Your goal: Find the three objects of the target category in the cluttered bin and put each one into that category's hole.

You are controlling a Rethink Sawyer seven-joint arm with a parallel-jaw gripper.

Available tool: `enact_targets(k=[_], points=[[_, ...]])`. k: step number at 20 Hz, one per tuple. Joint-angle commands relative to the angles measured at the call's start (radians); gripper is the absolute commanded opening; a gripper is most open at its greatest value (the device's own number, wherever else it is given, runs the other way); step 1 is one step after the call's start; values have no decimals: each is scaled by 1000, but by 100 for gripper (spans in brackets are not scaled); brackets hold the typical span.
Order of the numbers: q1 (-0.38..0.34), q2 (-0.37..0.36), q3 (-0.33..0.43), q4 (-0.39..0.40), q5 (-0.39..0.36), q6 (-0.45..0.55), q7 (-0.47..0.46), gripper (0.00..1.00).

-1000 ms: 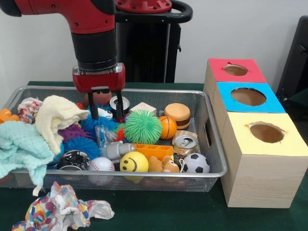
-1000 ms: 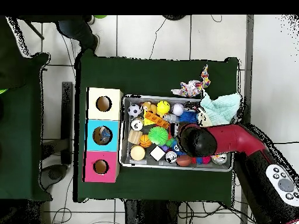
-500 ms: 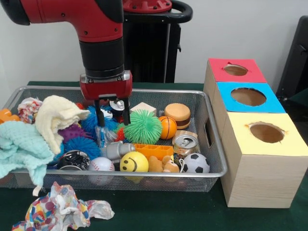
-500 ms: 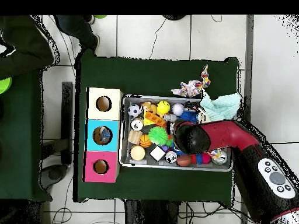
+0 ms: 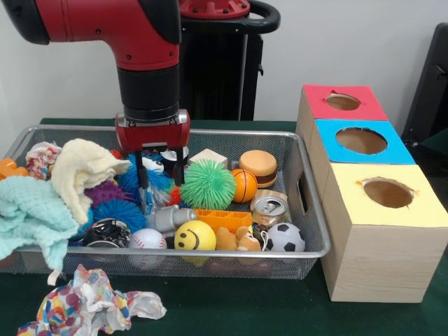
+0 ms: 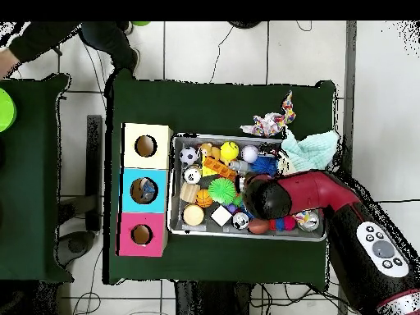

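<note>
1. Over the middle of the wire bin (image 5: pixel 308 210), the claw (image 5: pixel 159 178) hangs from the red arm, its two dark fingers spread apart and reaching down into the clutter, with nothing gripped between them.
2. Directly under and between the fingers: blue spiky balls (image 5: pixel 133 180), a crinkled clear wrapper and a silver-grey tube-like toy (image 5: pixel 168 218). Just to the claw's picture-right, the green spiky ball (image 5: pixel 207 184), nearly touching one finger.
3. Judgement: this is the search-and-pick step. No target category is named; candidates near the claw are the spiky balls, while the sports balls lie further off — small basketball (image 5: pixel 244 185) beyond the green one, baseball (image 5: pixel 147 240), soccer ball (image 5: pixel 285 237) and yellow smiley ball (image 5: pixel 194 236) nearer the bin's front rim.
4. Next move probably calls for settling lower over one item and closing squarely; the tight packing risks catching the wrapper or a neighbour too.
5. Far to the claw's picture-right, outside the bin: wooden box with three holes, red (image 5: pixel 342 102), blue (image 5: pixel 361 141), yellow (image 5: pixel 387 192). All well apart from the claw.
6. Cloths heaped at the bin's opposite end: cream towel (image 5: pixel 84 170), mint cloth (image 5: pixel 31 213).
7. Counter (image 5: pixel 238 308) covered in dark green; crumpled patterned paper (image 5: pixel 91 304) lies outside the bin's front. Overhead view shows pale tiled floor (image 6: pixel 246 49) and a second green counter with a person's sleeve (image 6: pixel 49 34) at its edge.
</note>
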Motion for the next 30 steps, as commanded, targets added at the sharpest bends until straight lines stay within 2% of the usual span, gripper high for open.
enact_targets(k=[1,8,12,17,30], points=[[23,-6,-50,-24,-82,-4,-110,100],[34,-29,-45,-11,-63,6,-97,100],[51,28,-58,-57,-80,-7,-87,100],[30,98,-68,-93,-101,-29,-115,100],[43,121,-80,-117,-115,-47,-100,100]])
